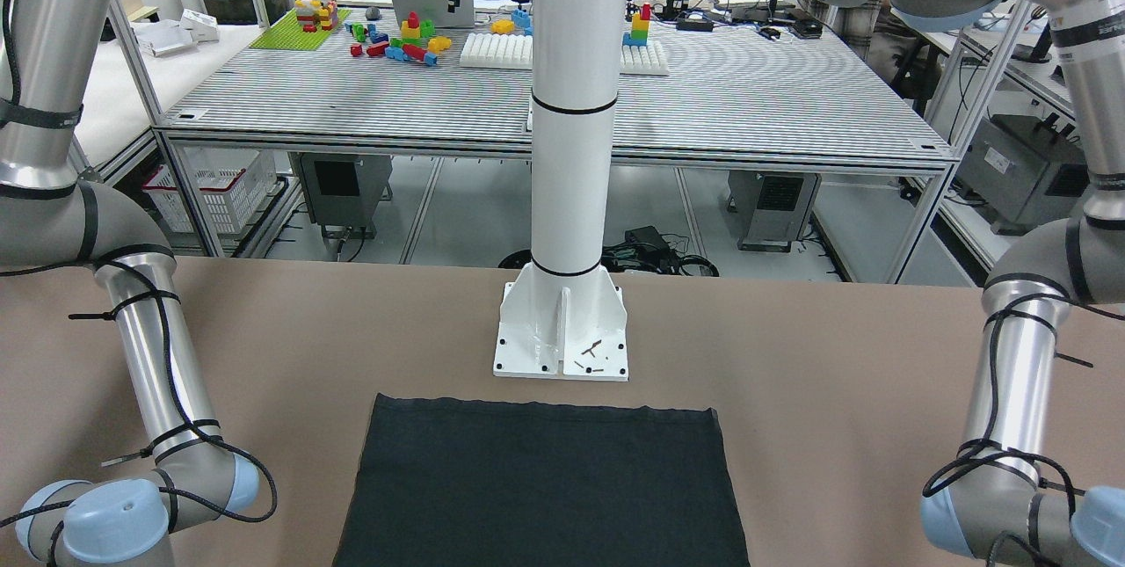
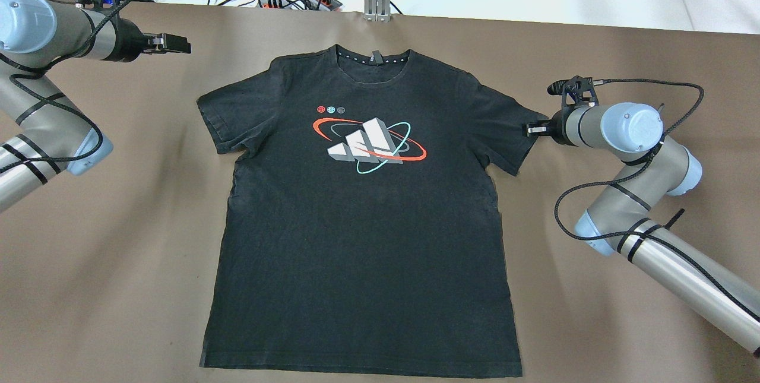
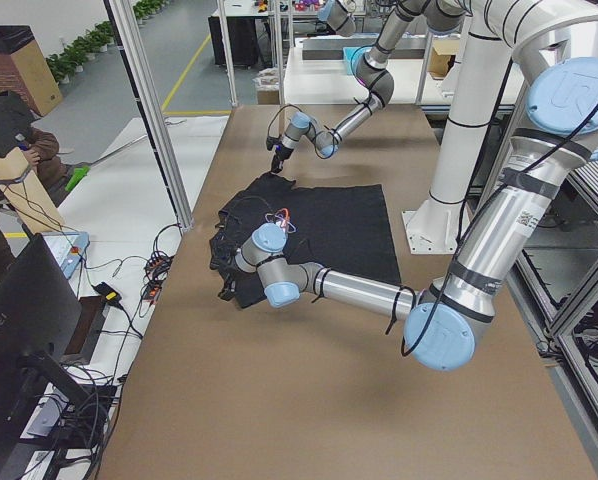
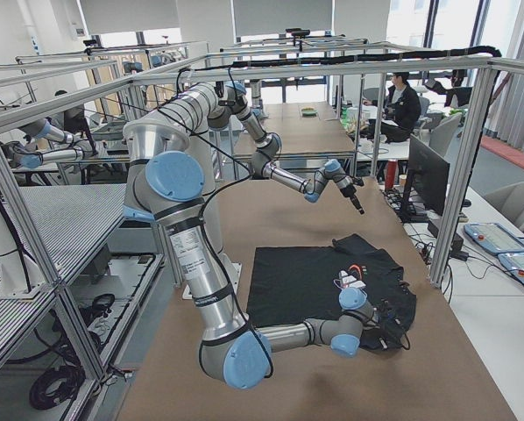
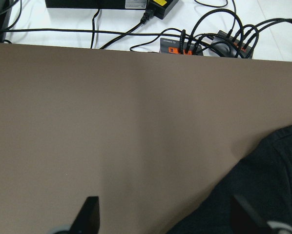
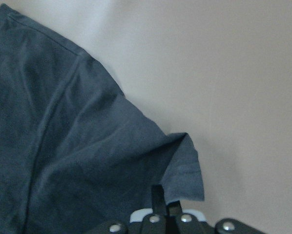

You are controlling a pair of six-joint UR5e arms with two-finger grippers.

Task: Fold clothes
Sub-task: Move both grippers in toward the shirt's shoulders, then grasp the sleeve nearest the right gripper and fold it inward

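Trouble spots first: the front-facing camera catches only the hem half of the one black fabric T-shirt [image 2: 362,240], the rest running off the bottom edge in front of the single white pillar [image 1: 569,110]. On the left wrist camera just two dark, blurred fingertips [image 5: 90,217] poke up from the bottom of the frame, with a corner of the shirt at lower right. On the right wrist camera the fingertips show just above the hand's own body.

Count it up: one shirt, two sleeves, one red, white and teal print on the chest with three small dots above it. Two arms, two hands.

The shirt lies flat and face up in the middle of the brown counter [image 2: 119,264], collar toward the far edge, hem toward the robot.

Left hand [image 2: 185,46] hovers over bare counter beyond the shirt's near-side shoulder, well apart from the cloth, its fingers spread wide.

Right hand [image 2: 525,129] is down at the outer edge of the sleeve [image 2: 504,139] on the robot's right. Its fingers are drawn together and pinched on that sleeve's hem, and the sleeve corner beside them is lifted into a small peak off the counter.
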